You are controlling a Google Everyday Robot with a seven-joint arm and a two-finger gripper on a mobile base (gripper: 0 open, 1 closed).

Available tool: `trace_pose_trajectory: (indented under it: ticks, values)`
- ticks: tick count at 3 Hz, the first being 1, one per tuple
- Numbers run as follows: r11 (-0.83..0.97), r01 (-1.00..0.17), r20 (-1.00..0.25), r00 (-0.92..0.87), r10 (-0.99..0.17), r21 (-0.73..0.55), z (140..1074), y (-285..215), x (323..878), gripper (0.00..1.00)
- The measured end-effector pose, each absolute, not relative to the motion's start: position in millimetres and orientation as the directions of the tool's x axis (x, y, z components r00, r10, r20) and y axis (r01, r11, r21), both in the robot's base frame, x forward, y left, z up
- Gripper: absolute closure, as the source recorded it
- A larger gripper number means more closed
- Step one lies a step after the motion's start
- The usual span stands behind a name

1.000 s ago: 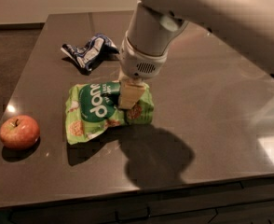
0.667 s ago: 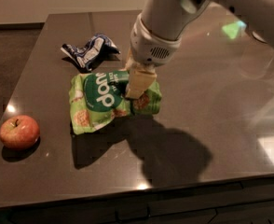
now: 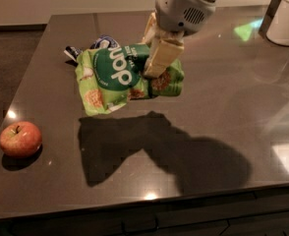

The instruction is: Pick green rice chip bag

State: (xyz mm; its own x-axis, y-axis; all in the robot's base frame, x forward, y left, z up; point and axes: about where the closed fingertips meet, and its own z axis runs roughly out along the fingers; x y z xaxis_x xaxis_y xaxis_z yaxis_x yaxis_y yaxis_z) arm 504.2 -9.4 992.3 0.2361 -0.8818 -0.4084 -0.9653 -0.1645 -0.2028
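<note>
The green rice chip bag [image 3: 116, 77] is light green with a dark green circle and white letters. It hangs in the air above the dark table [image 3: 223, 102], and its shadow lies on the table below it. My gripper [image 3: 156, 69] comes down from the top of the camera view and is shut on the bag's right part. The cream fingers [image 3: 160, 58] pinch the crumpled foil. The bag hangs tilted, with its left end lower.
A red apple [image 3: 20, 139] sits at the table's front left. A dark blue and white wrapper [image 3: 85, 48] lies behind the bag, mostly hidden by it. A white container [image 3: 288, 16] stands at the back right. The table's front edge runs along the bottom.
The gripper has lifted the green bag off the table and carried it up. The bag's shadow has separated from it and grown larger.
</note>
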Motion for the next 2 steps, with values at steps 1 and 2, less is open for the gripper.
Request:
trace_pose_trajectory:
  ticks: [1, 2]
  values:
    - [-0.163, -0.959, -0.442, 0.254, -0.86, -0.232, 1023.6, -18.4, 509.7, 1.0]
    - [-0.163, -0.959, -0.442, 0.254, -0.86, -0.232, 1023.6, -18.4, 509.8, 1.0]
